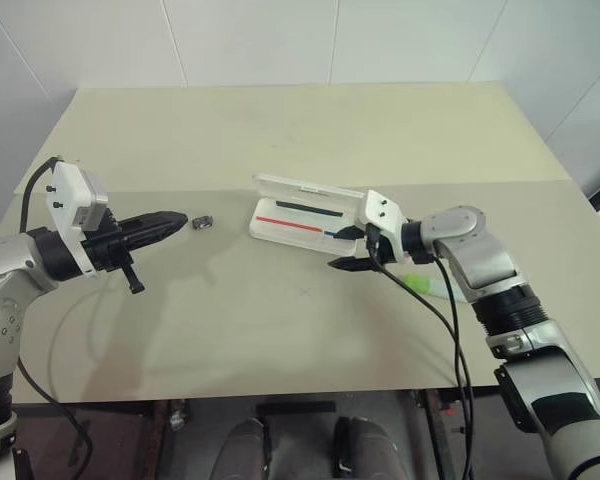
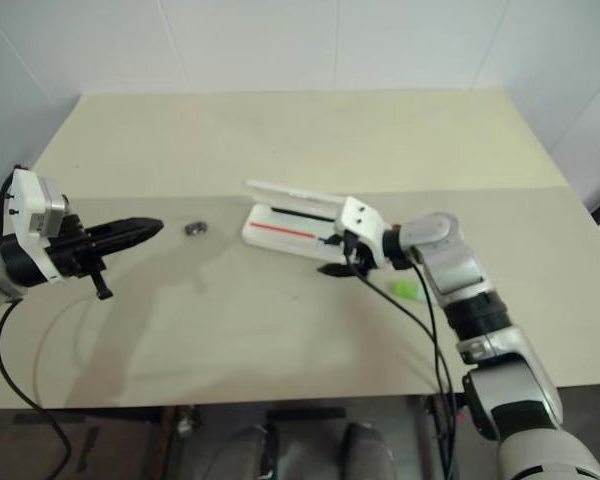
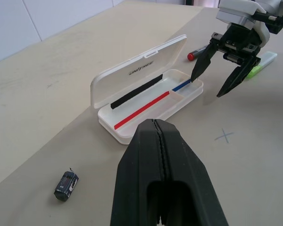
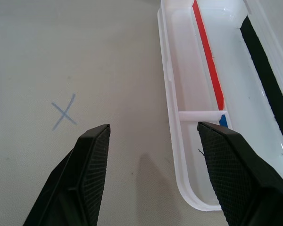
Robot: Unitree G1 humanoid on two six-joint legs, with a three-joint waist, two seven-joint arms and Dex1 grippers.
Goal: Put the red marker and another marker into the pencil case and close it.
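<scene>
Right gripper [image 1: 348,249]: fingers wide, empty, straddling near-end rim of open pencil case [image 1: 302,217]. Green marker [image 3: 260,65] and red marker [image 3: 198,52] behind them. Left gripper [image 1: 170,222]: fingers pressed together, empty, well apart from case.

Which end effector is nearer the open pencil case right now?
Right. The right end effector hovers open at the pencil case end, while the left end effector, shut, is well off across the table.
</scene>
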